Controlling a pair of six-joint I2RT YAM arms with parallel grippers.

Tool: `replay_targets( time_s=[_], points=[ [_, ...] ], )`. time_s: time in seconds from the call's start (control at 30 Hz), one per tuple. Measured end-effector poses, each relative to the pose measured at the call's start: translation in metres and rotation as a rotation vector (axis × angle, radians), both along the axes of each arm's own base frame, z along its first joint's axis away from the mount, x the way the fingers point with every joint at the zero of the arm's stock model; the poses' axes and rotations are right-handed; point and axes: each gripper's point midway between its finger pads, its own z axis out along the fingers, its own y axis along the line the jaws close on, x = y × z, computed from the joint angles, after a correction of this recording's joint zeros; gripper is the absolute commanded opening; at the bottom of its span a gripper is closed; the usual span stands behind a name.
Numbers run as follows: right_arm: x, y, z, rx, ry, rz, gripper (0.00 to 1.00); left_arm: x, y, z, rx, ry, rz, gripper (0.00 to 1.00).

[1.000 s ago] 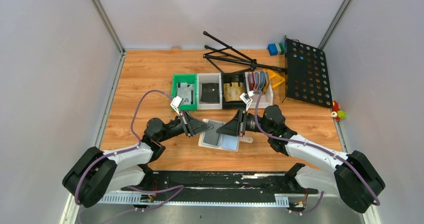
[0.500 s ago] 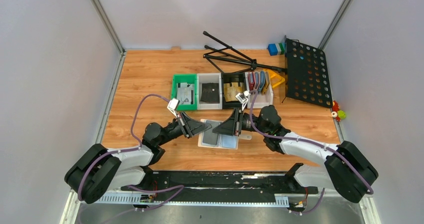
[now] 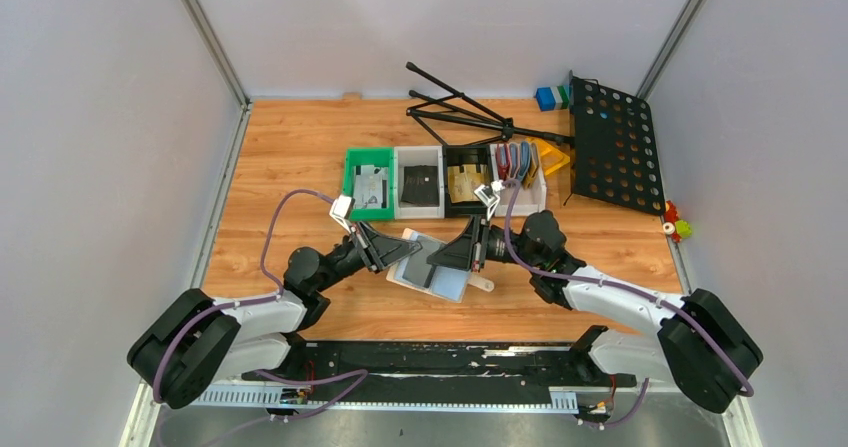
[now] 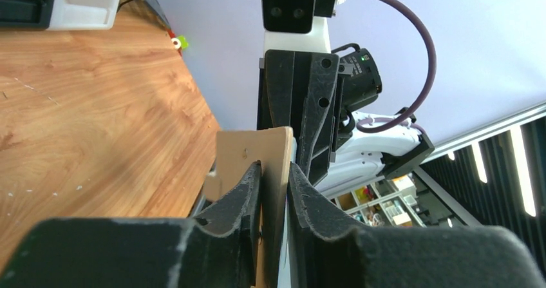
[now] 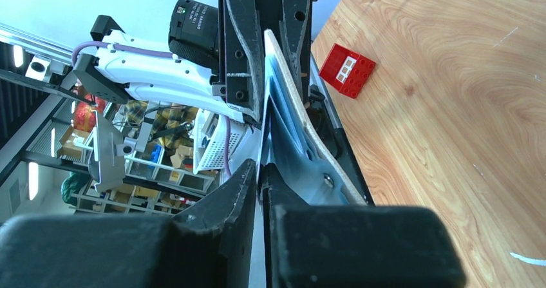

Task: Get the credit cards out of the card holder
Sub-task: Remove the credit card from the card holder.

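Observation:
The card holder (image 3: 456, 282), pale grey-blue and open, hangs tilted well above the table between my two grippers. A dark credit card (image 3: 421, 271) shows in its left half. My left gripper (image 3: 408, 252) is slightly open around the holder's left edge; in the left wrist view the jaws (image 4: 273, 172) are around its tan outer face (image 4: 254, 149). My right gripper (image 3: 441, 258) is shut on a thin pale edge of the holder; the right wrist view shows the jaws (image 5: 259, 169) closed on it, with the blue inner pockets (image 5: 291, 128) beside them. Whether more cards sit inside is hidden.
A row of bins stands behind: green (image 3: 352, 157), white (image 3: 418, 151), black (image 3: 466, 151), and one holding upright wallets (image 3: 516, 163). A black perforated music stand (image 3: 615, 147) and its tripod (image 3: 470, 112) lie at the back right. A red brick (image 5: 348, 70) lies on the wood.
The card holder was already held up between the two grippers; now it is turned and tilted more. The right gripper has closed on it, the left has opened slightly, and both have shifted slightly left.

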Motion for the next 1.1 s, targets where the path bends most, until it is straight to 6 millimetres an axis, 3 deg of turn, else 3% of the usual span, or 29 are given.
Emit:
replay_targets(
  time_s=[0.07, 0.17, 0.3, 0.43, 0.93, 1.1],
  points=[
    [0.0, -0.002, -0.002, -0.006, 0.006, -0.003, 0.08, 0.001, 0.001, 0.0, -0.001, 0.002, 0.007, 0.35],
    [0.002, -0.004, -0.004, -0.016, 0.018, -0.011, 0.06, 0.003, 0.001, 0.0, -0.004, 0.006, 0.013, 0.33],
    [0.003, -0.005, -0.004, -0.017, 0.019, -0.016, 0.07, 0.003, 0.002, 0.003, -0.01, 0.0, 0.016, 0.13],
    [0.003, -0.005, -0.004, -0.017, 0.02, -0.015, 0.08, 0.002, 0.002, 0.003, -0.007, -0.002, 0.014, 0.0],
    [-0.002, -0.008, -0.016, -0.027, 0.04, -0.009, 0.09, 0.01, 0.009, 0.012, -0.043, 0.009, 0.071, 0.0],
    [0.0, -0.01, -0.018, -0.027, 0.04, -0.018, 0.01, 0.017, 0.018, 0.014, -0.044, 0.01, 0.112, 0.0]
  ],
)
